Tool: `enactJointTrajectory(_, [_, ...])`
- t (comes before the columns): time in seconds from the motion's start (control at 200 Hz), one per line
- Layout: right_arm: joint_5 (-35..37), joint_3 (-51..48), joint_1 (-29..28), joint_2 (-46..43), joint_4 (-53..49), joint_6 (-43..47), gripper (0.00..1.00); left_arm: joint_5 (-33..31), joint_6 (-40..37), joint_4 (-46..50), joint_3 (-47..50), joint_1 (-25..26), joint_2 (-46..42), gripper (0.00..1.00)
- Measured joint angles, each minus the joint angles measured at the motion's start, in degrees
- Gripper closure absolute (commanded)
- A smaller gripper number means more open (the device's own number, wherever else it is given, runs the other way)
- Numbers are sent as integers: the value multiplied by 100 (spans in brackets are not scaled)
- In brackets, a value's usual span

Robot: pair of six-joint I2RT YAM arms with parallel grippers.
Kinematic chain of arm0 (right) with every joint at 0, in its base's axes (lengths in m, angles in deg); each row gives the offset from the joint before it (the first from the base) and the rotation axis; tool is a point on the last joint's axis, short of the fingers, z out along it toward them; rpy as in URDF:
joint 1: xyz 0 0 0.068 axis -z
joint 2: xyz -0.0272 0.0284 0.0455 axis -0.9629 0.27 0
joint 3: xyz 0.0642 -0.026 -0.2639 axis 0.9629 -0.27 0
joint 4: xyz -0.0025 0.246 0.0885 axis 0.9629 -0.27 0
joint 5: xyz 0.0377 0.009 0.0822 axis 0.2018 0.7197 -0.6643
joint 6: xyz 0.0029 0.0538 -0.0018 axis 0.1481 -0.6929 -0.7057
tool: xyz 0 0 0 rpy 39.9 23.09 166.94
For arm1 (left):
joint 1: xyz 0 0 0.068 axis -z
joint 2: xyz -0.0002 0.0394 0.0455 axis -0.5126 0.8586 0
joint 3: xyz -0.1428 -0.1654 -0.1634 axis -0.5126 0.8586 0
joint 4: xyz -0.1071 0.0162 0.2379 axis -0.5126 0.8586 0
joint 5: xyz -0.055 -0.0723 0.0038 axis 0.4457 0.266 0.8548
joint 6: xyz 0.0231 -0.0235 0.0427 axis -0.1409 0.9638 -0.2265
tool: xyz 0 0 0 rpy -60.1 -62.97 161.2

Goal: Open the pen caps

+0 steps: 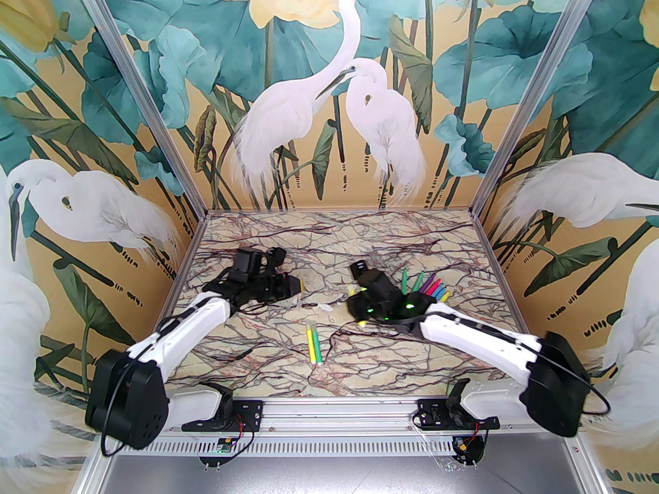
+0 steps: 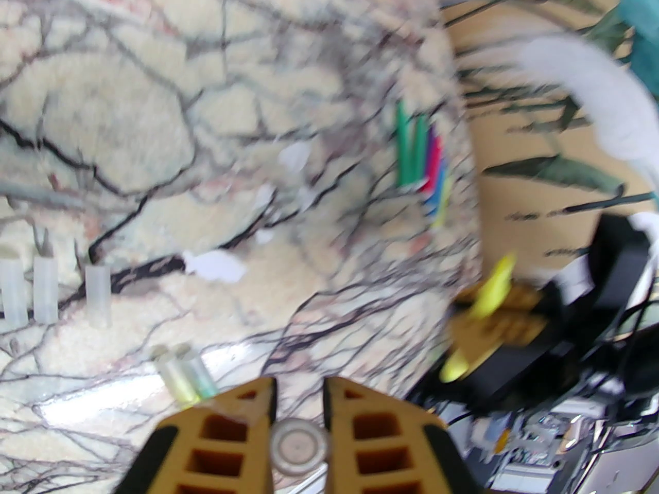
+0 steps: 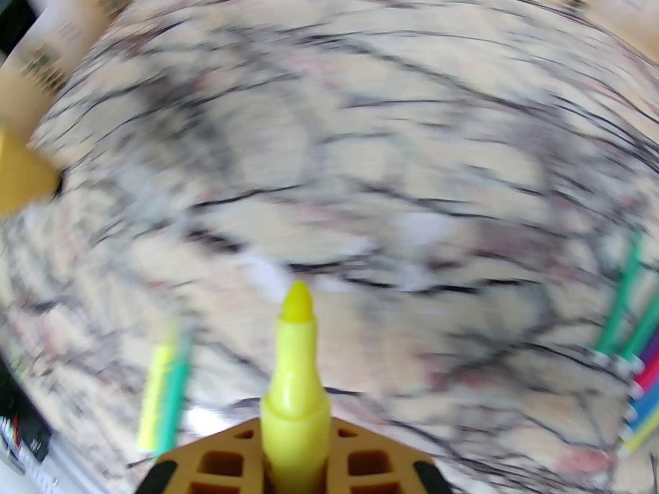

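While the right gripper (image 3: 296, 430) is clamped on a yellow pen (image 3: 294, 368) whose bare tip points out over the marble table (image 1: 247, 348), the left gripper (image 2: 298, 394) is closed. A small round grey thing (image 2: 300, 445) sits between its fingers, can't tell what. Three clear pen caps (image 2: 45, 288) sit in a row on the table. Two pens (image 1: 314, 345) lie together near centre. Remaining pens (image 1: 427, 286) are bunched by the right arm.

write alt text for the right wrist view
The right pincer grips a yellow marker, cap off, its tip pointing out over the marble table. A yellow-and-green pair of markers lies at lower left, and a bunch of coloured markers lies at the right edge; the picture is blurred.
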Motion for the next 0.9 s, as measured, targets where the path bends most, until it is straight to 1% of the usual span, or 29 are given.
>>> enactJointTrajectory(0.095, [236, -188, 264, -304, -111, -157, 100, -219, -142, 219, -140, 197, 262, 100])
enactJointTrajectory(0.285, [629, -527, 866, -841, -433, -411, 100, -636, -420, 616, -367, 396, 619, 100])
enactJointTrajectory(0.44, [874, -807, 1397, -1198, -680, -564, 100, -1032, -656, 953, -654, 660, 909, 100])
enactJointTrajectory(0.755, [933, -1169, 2704, -1534, -1054, -859, 100, -1637, -894, 1298, -962, 730, 1526, 100])
enactJointTrajectory(0.9, [925, -1244, 3132, -1554, -1073, -859, 100, -1932, -994, 1464, -1176, 782, 1829, 100])
